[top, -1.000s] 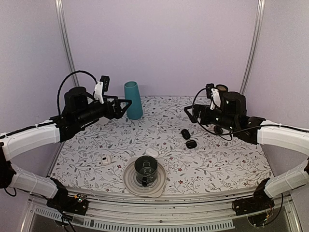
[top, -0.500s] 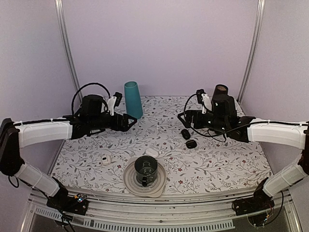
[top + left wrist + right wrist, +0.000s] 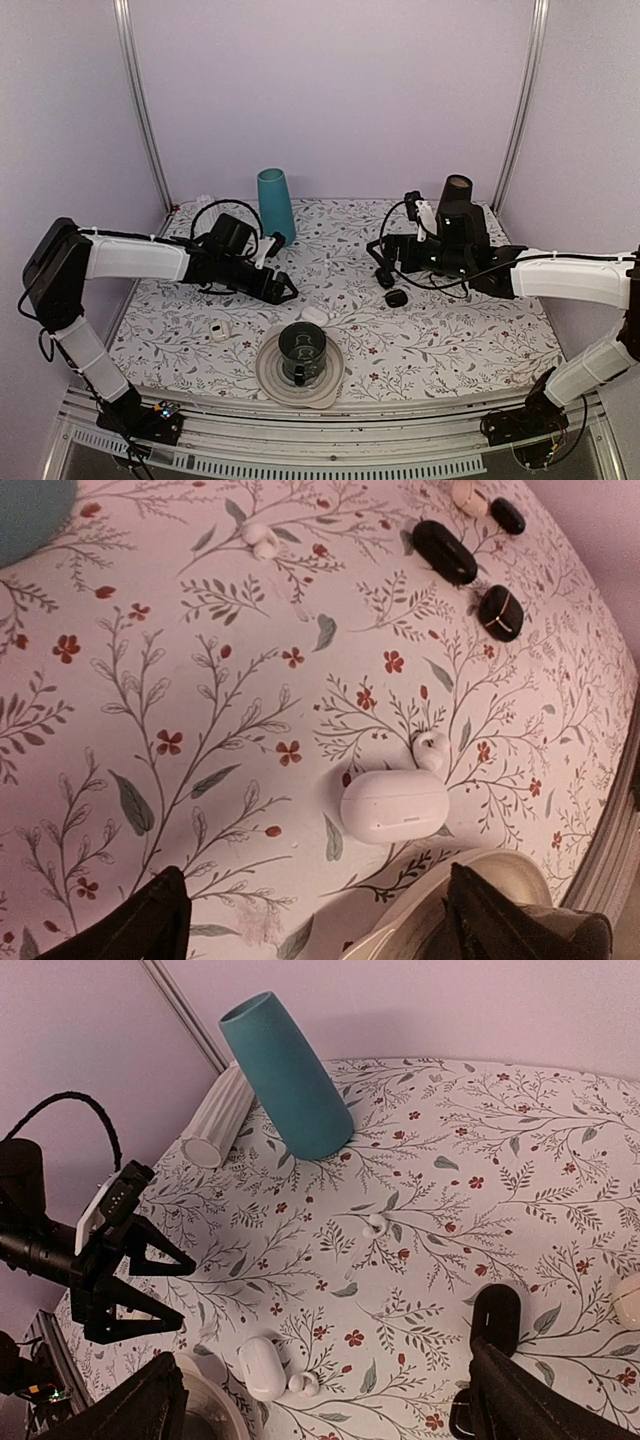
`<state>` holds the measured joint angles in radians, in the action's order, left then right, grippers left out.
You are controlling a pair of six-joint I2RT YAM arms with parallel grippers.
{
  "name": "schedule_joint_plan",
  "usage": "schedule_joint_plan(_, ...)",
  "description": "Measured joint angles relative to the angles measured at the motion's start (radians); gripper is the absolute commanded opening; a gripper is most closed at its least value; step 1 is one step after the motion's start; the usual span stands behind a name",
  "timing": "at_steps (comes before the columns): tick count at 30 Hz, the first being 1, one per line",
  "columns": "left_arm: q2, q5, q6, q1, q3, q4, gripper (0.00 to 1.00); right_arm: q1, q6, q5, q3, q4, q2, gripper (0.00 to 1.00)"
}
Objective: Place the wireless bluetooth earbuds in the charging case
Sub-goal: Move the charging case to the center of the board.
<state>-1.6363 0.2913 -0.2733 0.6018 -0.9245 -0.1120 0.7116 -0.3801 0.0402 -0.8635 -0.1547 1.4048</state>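
Observation:
The white charging case (image 3: 314, 315) lies shut on the floral table, just behind the plate. In the left wrist view the case (image 3: 393, 805) has one white earbud (image 3: 432, 748) touching it, and a second earbud (image 3: 260, 538) lies farther off. My left gripper (image 3: 288, 291) is open and empty, low over the table a little left of the case; its fingers (image 3: 150, 925) straddle bare cloth short of it. My right gripper (image 3: 376, 258) is open and empty, above the black ovals. The right wrist view shows the case (image 3: 258, 1367), the near earbud (image 3: 303, 1385) and the far earbud (image 3: 375, 1226).
A dark cup (image 3: 300, 348) stands on a white plate (image 3: 272, 378) near the front edge. A teal vase (image 3: 275, 205) stands and a white ribbed cylinder (image 3: 215, 1115) lies at the back. Two black oval objects (image 3: 385, 277) (image 3: 396, 297) lie right of centre. A tiny white piece (image 3: 220, 330) lies at the left.
My left arm has swung down and to the right, from near the vase to low beside the case. My right gripper has dropped and shifted left towards the black ovals.

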Motion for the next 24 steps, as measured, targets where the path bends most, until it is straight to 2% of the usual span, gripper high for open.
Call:
schedule_joint_plan(7,-0.206,-0.029,0.08,0.122,-0.241,-0.144,0.86,0.0,-0.001,0.0,0.076,-0.021,-0.026,0.99)
schedule_joint_plan(13,-0.365,-0.054,0.128,0.167,-0.404,-0.28,0.84,0.001,0.0,-0.008,0.14,-0.036,-0.085,0.99)
schedule_joint_plan(24,-0.429,-0.102,0.158,0.214,-0.495,-0.448,0.86,0.001,0.016,-0.028,0.17,-0.066,-0.132,0.99)
